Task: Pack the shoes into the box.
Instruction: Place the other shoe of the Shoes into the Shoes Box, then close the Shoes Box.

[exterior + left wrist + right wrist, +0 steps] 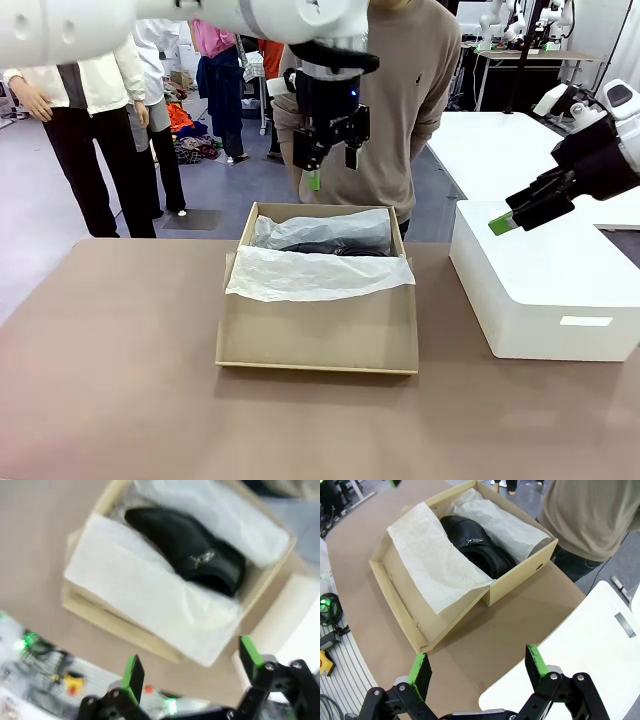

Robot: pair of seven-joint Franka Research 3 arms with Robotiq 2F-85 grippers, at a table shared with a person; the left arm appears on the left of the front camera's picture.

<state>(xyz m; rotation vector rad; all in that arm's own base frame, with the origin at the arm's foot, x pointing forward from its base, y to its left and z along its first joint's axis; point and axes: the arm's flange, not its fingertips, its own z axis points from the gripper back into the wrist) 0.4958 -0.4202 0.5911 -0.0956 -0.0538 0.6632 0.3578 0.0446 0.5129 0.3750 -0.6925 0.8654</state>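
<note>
Black shoe [190,550] lies lengthwise in the box [320,340], below my left gripper [333,165] (the nearer one); my right gripper [515,215] hangs beside the box, both spread apart.

I read the shoebox [316,340] as plain tan cardboard, and the table [100,400] as an even dull brown. The tissue paper [315,272] is white. The shoe [190,555] is glossy black, its small buckle [204,557] silver. The other box [545,290] is plain white. The left gripper [333,170] and right gripper [477,666] are black, with bright green pads [534,661]. The person's sweater [415,90] is beige.
</note>
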